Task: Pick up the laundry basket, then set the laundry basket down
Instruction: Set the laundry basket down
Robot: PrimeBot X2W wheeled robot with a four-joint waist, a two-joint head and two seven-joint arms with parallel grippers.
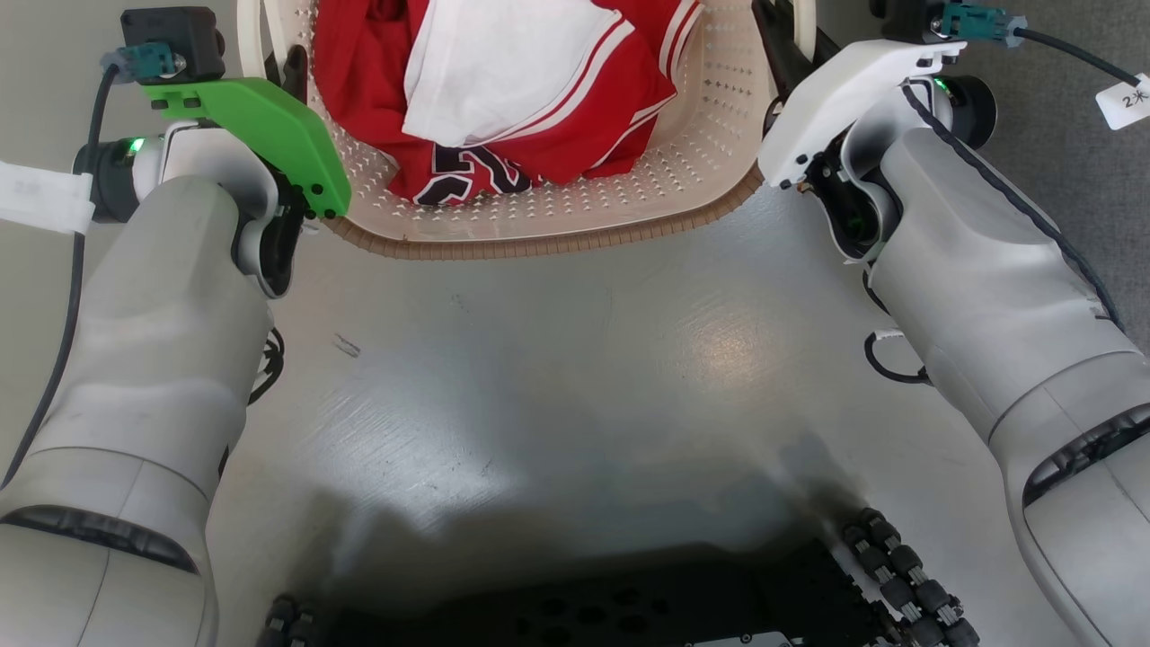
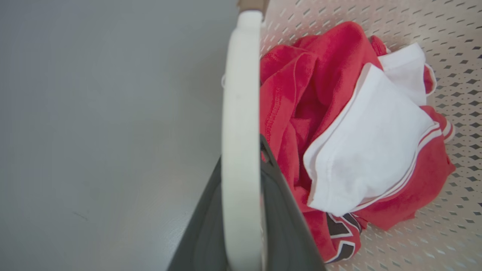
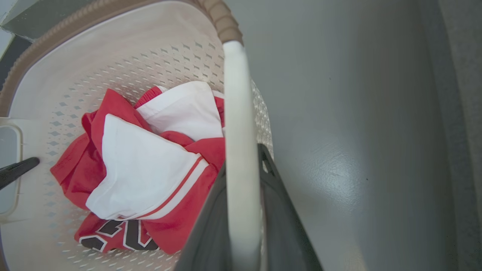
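grey floor [image 1: 557,359] fills the lower frame; at top centre the laundry basket [image 1: 710,153] of red-and-white clothes [image 1: 503,81] has left fingers [image 2: 286,226] and right fingers [image 3: 286,233] clamped on its side handles [image 2: 241,94].

The laundry basket [image 1: 710,135] is smooth cream plastic with a faint sheen, punched with small holes, its brown rim [image 1: 557,244] ribbed like weave, its loop handle [image 2: 241,131] plain white plastic between my matt dark left fingers [image 2: 286,226]. The red jersey [image 1: 359,72] inside is soft matt cloth with a white panel. The grey floor [image 1: 575,377] is smooth, lightly scuffed, and shines under the light.
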